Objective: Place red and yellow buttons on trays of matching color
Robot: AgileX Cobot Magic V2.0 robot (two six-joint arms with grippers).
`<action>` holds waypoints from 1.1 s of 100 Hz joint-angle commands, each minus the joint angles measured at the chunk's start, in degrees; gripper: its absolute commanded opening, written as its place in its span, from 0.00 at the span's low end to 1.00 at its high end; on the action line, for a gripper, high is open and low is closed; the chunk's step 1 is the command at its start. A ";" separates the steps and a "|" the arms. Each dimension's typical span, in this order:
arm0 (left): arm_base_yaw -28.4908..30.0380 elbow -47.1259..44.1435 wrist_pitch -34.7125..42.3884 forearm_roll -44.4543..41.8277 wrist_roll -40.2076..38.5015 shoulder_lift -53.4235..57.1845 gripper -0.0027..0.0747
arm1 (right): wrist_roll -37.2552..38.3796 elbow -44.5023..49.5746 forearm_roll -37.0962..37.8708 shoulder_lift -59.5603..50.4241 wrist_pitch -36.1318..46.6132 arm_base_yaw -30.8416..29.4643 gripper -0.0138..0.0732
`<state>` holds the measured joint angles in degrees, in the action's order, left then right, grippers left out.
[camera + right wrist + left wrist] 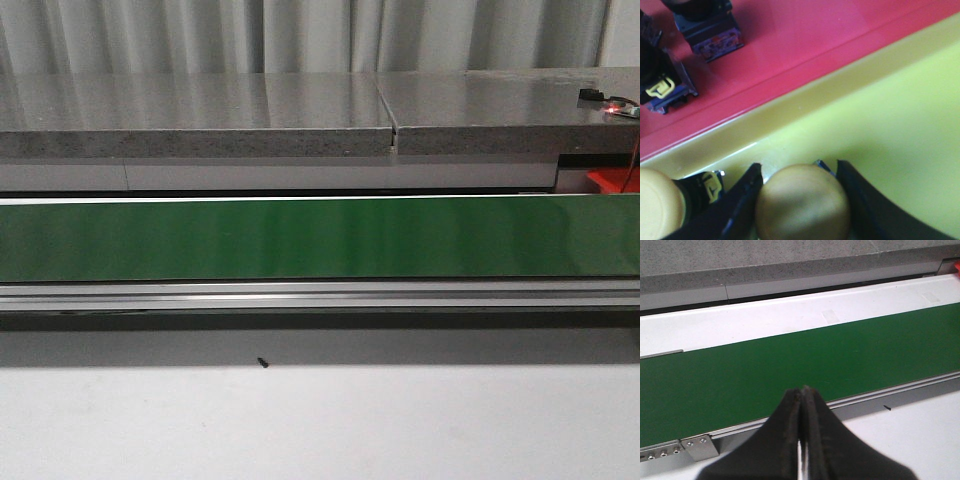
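Through the right wrist view we see our right gripper [802, 200] pinching a yellow button [802, 204] by its domed cap, inside the yellow tray [890, 130], with a second yellow button [660, 205] lying just beside it. The red tray [805, 40] touches the yellow one along its rim and holds two dark button bodies [707, 25] (their caps are out of view). Our left gripper [801, 395] hangs with its fingers pressed together, holding nothing, over the near edge of the green conveyor belt [320, 238].
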<state>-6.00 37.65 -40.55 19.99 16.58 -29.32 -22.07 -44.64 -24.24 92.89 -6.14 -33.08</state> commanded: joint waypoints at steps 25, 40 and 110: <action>-0.47 1.52 3.69 1.20 -0.20 -0.24 0.01 | -0.47 -1.57 -0.49 -1.93 1.68 -0.45 0.74; -0.47 1.52 3.69 1.20 -0.20 -0.24 0.01 | -0.47 -1.57 -0.49 -4.52 1.51 -0.45 0.74; -0.47 1.52 3.69 1.20 -0.20 -0.24 0.01 | -0.87 -1.17 5.36 -28.97 -2.99 14.75 0.09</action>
<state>-6.00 37.65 -40.55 19.99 16.58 -29.32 -22.30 -44.44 -20.61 67.85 -11.77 -20.82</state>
